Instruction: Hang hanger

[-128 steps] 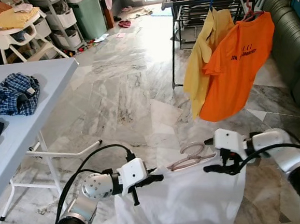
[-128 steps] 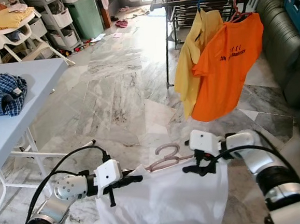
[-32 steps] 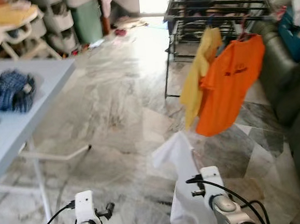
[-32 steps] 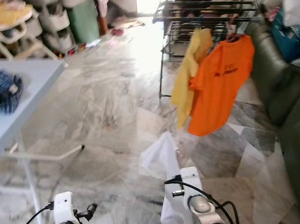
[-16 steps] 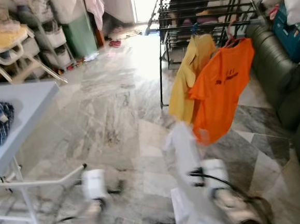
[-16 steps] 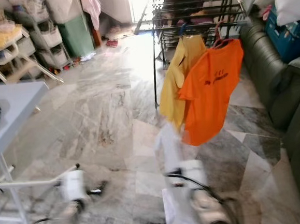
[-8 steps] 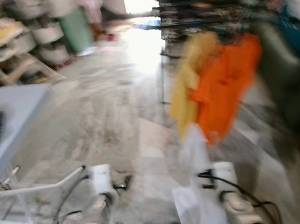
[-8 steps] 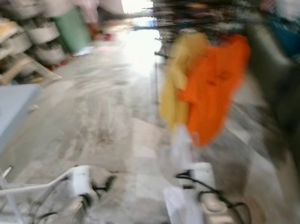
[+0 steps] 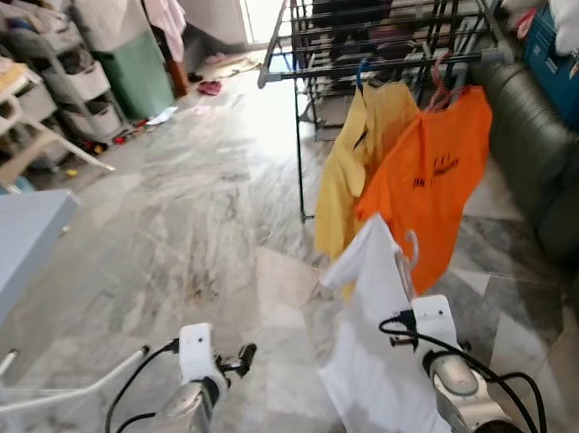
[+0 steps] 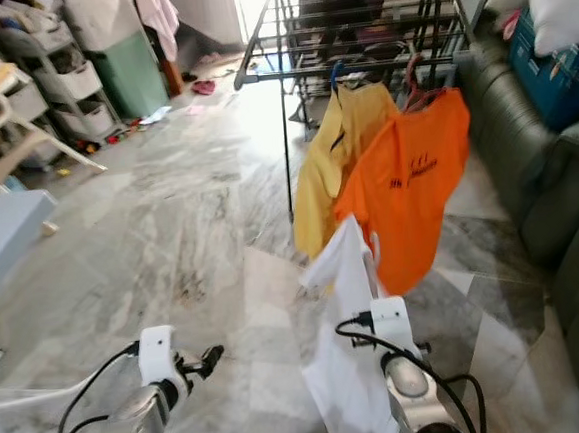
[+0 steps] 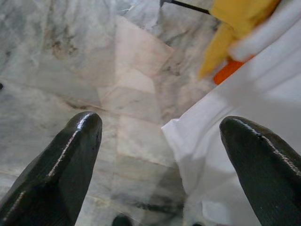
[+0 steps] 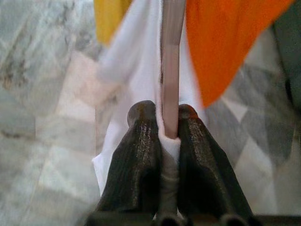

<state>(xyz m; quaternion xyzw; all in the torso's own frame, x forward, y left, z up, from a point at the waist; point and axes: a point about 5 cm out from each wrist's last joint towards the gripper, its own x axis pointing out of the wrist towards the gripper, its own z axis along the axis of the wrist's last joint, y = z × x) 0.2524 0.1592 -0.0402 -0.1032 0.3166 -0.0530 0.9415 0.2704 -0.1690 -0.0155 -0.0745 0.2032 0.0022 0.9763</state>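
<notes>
Your right tool (image 12: 168,123) pinches a pale pink hanger (image 12: 170,61) draped in a white shirt (image 9: 377,370); your left tool (image 11: 160,141) gapes wide, empty.

white shirt (image 9: 377,370) on right end effector (image 9: 415,319) | orange shirt (image 9: 437,180) (yellow beside) on rack (image 9: 375,29)
</notes>
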